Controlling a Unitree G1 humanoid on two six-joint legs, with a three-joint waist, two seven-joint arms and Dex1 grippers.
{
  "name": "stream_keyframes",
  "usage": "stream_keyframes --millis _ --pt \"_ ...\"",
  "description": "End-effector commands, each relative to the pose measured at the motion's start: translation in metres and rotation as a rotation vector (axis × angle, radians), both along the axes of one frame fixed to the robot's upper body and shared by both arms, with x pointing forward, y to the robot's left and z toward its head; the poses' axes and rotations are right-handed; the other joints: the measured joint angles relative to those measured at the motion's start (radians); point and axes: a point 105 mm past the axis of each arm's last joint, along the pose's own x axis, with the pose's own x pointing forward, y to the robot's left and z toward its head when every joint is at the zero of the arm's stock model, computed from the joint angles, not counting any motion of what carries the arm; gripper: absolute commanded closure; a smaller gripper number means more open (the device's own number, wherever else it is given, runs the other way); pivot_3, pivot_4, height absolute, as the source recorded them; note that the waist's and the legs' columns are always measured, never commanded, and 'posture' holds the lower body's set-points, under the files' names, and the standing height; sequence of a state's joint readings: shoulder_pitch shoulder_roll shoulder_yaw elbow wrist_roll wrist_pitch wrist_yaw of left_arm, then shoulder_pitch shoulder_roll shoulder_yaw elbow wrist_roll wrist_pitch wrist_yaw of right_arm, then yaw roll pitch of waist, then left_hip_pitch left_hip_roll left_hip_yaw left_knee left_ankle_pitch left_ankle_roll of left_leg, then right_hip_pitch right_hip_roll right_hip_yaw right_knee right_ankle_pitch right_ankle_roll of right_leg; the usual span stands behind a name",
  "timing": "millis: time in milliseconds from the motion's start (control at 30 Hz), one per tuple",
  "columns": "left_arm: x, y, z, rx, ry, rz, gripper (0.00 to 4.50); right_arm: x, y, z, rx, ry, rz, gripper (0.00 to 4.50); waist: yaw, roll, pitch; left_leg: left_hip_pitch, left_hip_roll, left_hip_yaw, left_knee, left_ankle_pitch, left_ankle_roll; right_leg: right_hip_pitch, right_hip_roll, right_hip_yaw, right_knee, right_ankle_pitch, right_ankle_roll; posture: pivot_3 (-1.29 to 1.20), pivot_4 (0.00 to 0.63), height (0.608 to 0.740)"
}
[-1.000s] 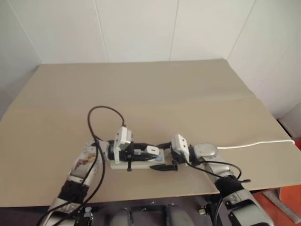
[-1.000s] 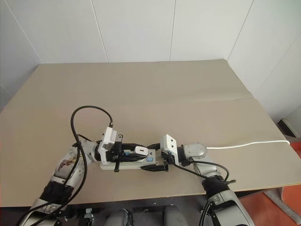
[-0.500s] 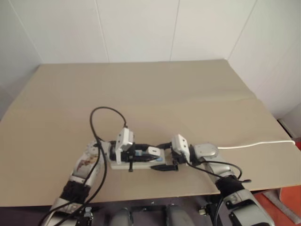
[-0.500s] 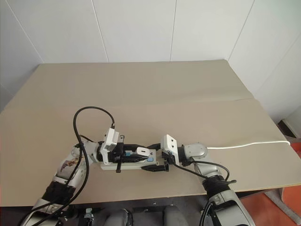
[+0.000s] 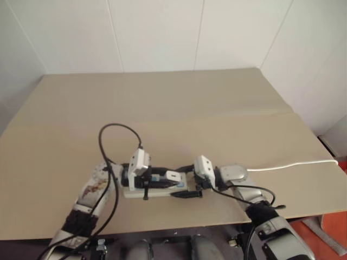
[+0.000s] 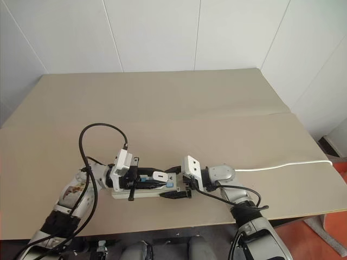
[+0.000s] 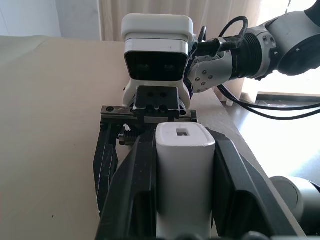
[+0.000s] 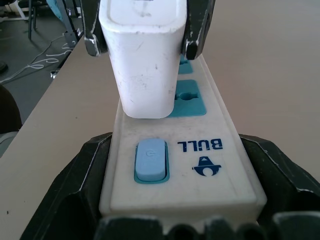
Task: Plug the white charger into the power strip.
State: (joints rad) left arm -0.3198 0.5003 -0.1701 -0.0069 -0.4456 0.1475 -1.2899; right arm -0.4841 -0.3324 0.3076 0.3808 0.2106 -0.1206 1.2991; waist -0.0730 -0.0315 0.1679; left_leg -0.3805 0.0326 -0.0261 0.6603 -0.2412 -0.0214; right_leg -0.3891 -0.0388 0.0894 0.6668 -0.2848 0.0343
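Table [image 5: 162,103]: tan, seamed | walls [image 5: 157,32]: white panels | floor [image 5: 331,238]: orange

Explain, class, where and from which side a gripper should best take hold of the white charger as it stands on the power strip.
Probably by its two flat side faces, coming in level along the power strip from the end away from the switch. The white charger stands upright on the strip, sides exposed; the left gripper is shut on it this way, while the right gripper straddles the switch end.
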Motion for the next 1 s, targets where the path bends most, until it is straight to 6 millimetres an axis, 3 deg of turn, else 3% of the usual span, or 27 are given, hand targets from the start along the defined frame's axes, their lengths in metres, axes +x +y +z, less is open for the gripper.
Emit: stream_keyframes --millis 33,1000 --pt "0.005 0.024 -0.011 0.071 0.027 0.083 3.48 0.003 -0.012 -0.006 -0.042 0.015 -0.027 1.03 0.0 0.0 0.0 0.0 0.0 0.0 0.0 0.0 0.0 0.0 0.0 0.0 0.0 0.0 0.0 0.0 0.15 0.74" --pt "0.001 0.035 -0.021 0.067 0.029 0.116 3.48 0.0 -0.032 -0.004 -0.079 0.021 -0.047 1.03 0.004 0.0 0.0 -0.001 0.0 0.0 0.0 -0.001 0.001 0.0 0.0 0.0 -0.002 0.0 0.0 0.0 0.15 0.74"
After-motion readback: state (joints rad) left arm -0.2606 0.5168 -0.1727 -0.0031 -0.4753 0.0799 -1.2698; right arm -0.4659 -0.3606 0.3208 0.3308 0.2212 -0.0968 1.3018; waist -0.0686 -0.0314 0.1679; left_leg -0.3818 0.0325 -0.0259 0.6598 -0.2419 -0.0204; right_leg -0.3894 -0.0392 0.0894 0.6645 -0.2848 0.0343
